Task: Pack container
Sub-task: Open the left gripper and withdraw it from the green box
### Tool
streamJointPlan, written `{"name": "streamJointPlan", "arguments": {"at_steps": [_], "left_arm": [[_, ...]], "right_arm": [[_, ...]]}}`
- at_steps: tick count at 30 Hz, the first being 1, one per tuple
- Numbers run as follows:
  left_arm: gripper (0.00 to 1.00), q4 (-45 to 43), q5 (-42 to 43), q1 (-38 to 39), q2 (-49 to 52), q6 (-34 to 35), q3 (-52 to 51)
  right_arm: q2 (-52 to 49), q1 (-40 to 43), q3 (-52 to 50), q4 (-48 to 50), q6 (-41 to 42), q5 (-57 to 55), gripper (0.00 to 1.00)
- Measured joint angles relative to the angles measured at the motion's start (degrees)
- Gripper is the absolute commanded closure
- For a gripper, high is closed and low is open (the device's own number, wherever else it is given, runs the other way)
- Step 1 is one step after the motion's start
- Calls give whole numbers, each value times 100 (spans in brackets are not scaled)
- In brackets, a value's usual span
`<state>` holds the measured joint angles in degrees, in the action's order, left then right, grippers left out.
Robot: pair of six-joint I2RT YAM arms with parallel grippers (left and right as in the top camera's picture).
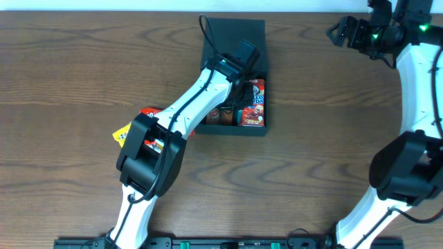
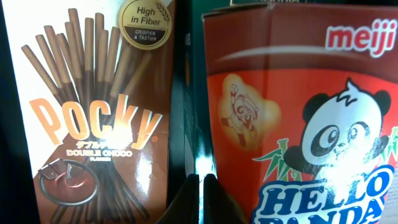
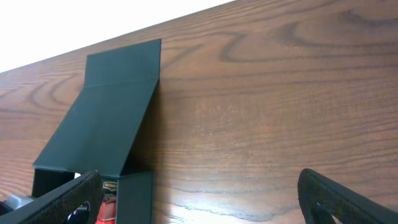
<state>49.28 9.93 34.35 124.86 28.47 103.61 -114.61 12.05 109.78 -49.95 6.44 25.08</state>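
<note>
The dark teal container stands at the table's back middle with its flap lid folded back. Inside lie a brown Pocky box and a red Hello Panda box, side by side. My left gripper is down inside the container, shut, with its tips in the narrow gap between the two boxes and nothing seen between them. My right gripper is open wide, above bare wood at the far right, well away from the container. From there I see the lid and one wall.
A red snack pack and a yellow one lie on the table left of the container, partly under my left arm. The table's back edge runs just behind the lid.
</note>
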Motion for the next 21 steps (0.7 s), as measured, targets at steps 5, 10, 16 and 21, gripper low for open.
{"name": "streamJointPlan", "arguments": {"at_steps": [5,10,16,21], "left_arm": [[94,339,-376,46,-2,72,15],[94,754,-1296,31,-247,470,188],[94,1403,-2520,-55,-1515,999,431],[94,2627,-2927,-461,-1836,1832,452]], "right_arm": [[0,0,0,-15,-2,0,1],[0,0,0,-22,-7,0,1],[0,0,0,-31,-15,0,1],[0,0,0,-39,-15,0,1]]}}
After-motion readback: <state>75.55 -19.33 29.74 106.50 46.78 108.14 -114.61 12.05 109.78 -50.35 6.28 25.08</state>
